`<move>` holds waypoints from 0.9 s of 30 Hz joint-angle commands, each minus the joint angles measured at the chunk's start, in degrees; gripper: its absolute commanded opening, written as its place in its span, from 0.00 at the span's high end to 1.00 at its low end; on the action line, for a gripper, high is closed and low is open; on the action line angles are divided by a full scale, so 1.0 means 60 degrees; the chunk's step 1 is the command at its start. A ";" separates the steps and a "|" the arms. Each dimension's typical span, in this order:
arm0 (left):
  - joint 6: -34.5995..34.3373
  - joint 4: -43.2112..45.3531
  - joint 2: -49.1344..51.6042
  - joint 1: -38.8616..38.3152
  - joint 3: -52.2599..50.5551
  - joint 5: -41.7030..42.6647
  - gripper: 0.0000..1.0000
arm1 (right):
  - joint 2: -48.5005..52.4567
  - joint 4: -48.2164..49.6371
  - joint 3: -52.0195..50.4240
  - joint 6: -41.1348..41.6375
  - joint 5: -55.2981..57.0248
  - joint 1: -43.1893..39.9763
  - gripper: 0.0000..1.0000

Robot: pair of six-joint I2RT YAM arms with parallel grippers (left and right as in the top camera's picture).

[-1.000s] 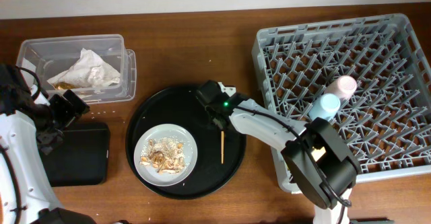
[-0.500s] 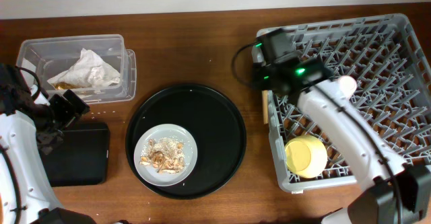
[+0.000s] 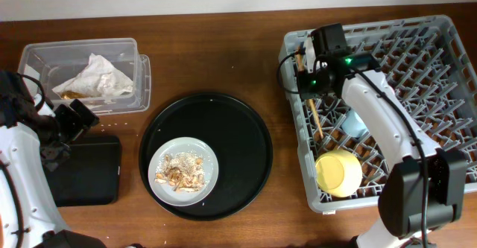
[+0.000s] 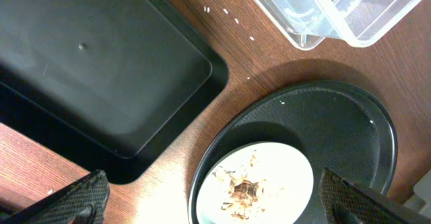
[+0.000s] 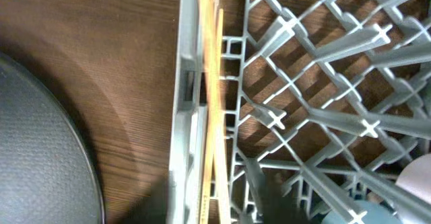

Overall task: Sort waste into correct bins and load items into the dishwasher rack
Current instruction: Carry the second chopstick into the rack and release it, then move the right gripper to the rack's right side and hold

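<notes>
The right jaws are opening and have let go of the pair of wooden chopsticks (image 5: 209, 103); the sticks lie along the left wall of the large grey pegged plastic rack (image 3: 373, 26), upper right. The left jaws gape empty. The round yellow bowl (image 3: 339, 172) is racked; the pale grey round plate (image 3: 203, 151) of flaky scraps (image 3: 181, 175) is not yet cleared.

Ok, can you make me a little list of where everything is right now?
clear box: crumpled napkin inside
plate: on the round black tray, food scraps on it
rack: yellow bowl, blue cup, chopsticks along its left edge
right gripper: above the chopsticks, opening, has let go of them
left gripper: open, by the shallow black tray
</notes>
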 commanded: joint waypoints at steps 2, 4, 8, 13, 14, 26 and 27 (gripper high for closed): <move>-0.0095 -0.0007 -0.0109 0.0033 0.0127 0.0000 0.01 | -0.0004 -0.0193 0.0015 0.0270 -0.0175 -0.0044 0.39; -0.0095 -0.0007 -0.0109 0.0033 0.0127 0.0000 0.01 | -0.0102 -0.0423 0.0029 0.0688 -0.0226 -0.0044 0.39; -0.0095 -0.0007 -0.0109 0.0033 0.0127 0.0000 0.01 | -0.0794 -0.1271 0.0222 0.1508 -0.0688 -0.0044 0.39; -0.0095 -0.0007 -0.0109 0.0033 0.0127 0.0000 0.01 | -0.2368 -0.2251 0.0484 0.2175 -0.0758 -0.0047 0.00; -0.0095 -0.0007 -0.0109 0.0033 0.0127 0.0000 0.01 | -0.2776 -0.2361 0.0484 0.2175 -0.0758 -0.0091 0.01; -0.0095 -0.0007 -0.0109 0.0033 0.0127 0.0000 0.01 | -0.5147 -0.3803 0.0484 0.2167 -0.0627 -0.2670 0.01; -0.0095 -0.0007 -0.0109 0.0033 0.0127 0.0000 0.01 | -0.5125 -0.3971 0.0484 0.2153 -0.0448 -0.2878 0.01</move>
